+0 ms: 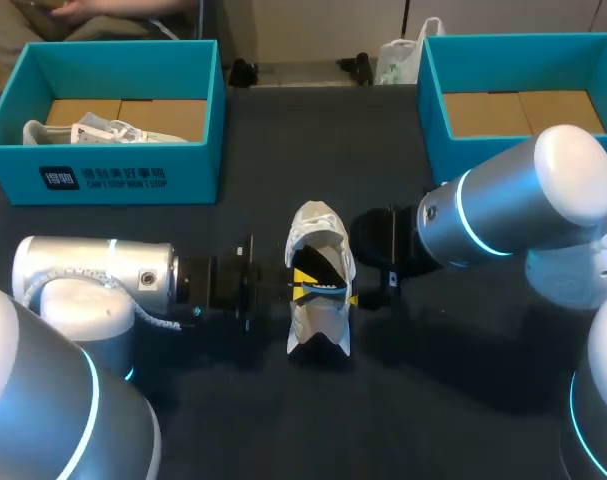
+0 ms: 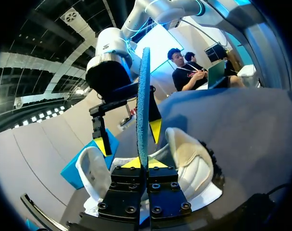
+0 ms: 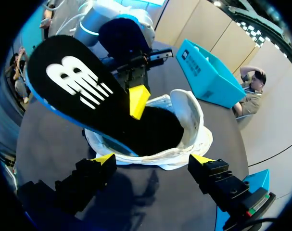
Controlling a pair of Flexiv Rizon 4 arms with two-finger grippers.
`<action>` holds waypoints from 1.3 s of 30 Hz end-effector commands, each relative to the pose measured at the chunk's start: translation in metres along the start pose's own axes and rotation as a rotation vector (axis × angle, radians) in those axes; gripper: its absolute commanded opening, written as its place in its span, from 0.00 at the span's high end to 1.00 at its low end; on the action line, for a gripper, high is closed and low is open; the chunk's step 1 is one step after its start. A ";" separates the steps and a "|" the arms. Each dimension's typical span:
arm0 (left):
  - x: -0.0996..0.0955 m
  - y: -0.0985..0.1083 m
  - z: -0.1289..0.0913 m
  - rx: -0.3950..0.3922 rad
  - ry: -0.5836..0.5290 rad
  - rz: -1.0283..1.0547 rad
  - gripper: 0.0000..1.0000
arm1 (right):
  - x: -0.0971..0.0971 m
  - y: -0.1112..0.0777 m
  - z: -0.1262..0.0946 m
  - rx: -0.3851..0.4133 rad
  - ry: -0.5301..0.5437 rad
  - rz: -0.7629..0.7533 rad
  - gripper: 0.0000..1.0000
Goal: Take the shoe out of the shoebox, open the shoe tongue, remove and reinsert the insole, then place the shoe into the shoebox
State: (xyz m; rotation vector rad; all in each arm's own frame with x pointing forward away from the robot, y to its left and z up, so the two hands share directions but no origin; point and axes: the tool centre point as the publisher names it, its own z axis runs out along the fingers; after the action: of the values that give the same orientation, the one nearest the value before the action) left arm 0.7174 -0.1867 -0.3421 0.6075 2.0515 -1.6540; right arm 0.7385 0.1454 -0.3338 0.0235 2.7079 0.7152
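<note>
1. Dark matte table [image 1: 463,400] carries two open teal cardboard boxes at its far side. The left shoebox [image 1: 133,180] has a second white shoe [image 1: 103,132] lying in it, and the right shoebox [image 1: 435,130] shows its brown cardboard floor.
2. Between the two arms, near the table's middle and well apart from both boxes, the white mesh sneaker [image 1: 318,235] stands on its sole with its mouth spread wide.
3. The left end effector [image 2: 146,163] comes in from the sneaker's left side. It is clenched on the black foam insole [image 3: 73,82], which has a blue rim and a white logo, with both yellow tips pinching it from two sides.
4. The insole is tilted up out of the sneaker, with one end dipping into the shoe's mouth and the rest raised above it.
5. The right end effector [image 3: 153,159] sits at the sneaker's right side, released. Its yellow-tipped fingers are spread wide with the sneaker just ahead of them; whether they touch it cannot be told.
</note>
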 end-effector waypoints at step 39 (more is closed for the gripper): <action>0.007 0.005 0.007 0.002 0.041 0.060 1.00 | 0.001 0.000 0.001 0.000 -0.002 0.001 0.00</action>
State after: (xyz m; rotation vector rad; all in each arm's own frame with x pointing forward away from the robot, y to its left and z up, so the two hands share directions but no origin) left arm 0.7101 -0.1855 -0.3459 0.7007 2.0450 -1.6222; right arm 0.7385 0.1456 -0.3339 0.0236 2.7080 0.7152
